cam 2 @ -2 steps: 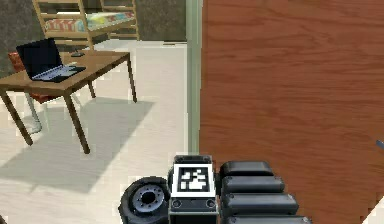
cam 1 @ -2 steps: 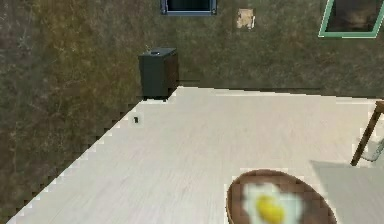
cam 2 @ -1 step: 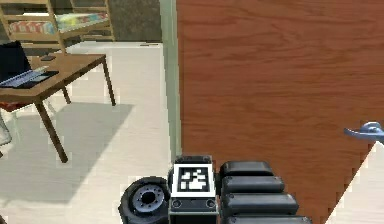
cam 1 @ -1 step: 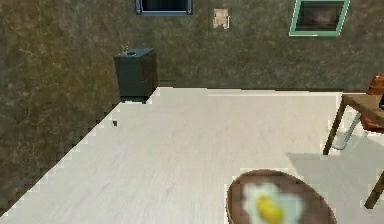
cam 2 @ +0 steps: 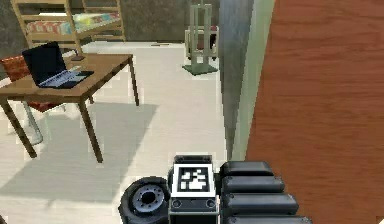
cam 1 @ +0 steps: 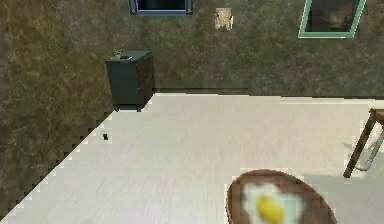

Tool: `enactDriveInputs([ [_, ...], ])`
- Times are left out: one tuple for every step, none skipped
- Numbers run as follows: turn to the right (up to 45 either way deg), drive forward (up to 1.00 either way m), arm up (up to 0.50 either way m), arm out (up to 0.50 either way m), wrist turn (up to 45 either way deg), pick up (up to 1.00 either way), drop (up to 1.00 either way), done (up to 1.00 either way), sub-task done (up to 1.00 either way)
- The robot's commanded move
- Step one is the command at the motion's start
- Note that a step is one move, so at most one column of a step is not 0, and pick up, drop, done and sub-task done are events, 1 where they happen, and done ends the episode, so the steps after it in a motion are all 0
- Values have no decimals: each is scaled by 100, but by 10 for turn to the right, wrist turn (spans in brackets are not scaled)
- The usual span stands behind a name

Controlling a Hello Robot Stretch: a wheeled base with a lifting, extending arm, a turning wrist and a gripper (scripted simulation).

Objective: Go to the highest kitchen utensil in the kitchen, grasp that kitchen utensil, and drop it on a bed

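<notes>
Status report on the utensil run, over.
Gripper at arm side view's bottom edge; load unclear. Bed far back, upper left. Table with laptop stands before it.

Even, moderately bright light on the pale floor (cam 1: pixel 190 140), dim dark walls (cam 1: pixel 60 60), soft shadow beneath the table (cam 2: pixel 102 72)

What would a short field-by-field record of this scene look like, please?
cabinet: dark, at the forward view's left
round dish: brown, something white and yellow on it, forward view's bottom
table: wooden, with a laptop on it, arm side view's left
bunk bed: wooden, beyond the table
pincer: dark body at the arm side view's bottom edge; cannot tell whether it holds anything
</notes>
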Motion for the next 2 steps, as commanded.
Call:
enactDriveInputs([
  [240, 0, 0, 0, 0, 0, 0, 0, 0],
  [0, 100, 0, 0, 0, 0, 0, 0, 0],
])
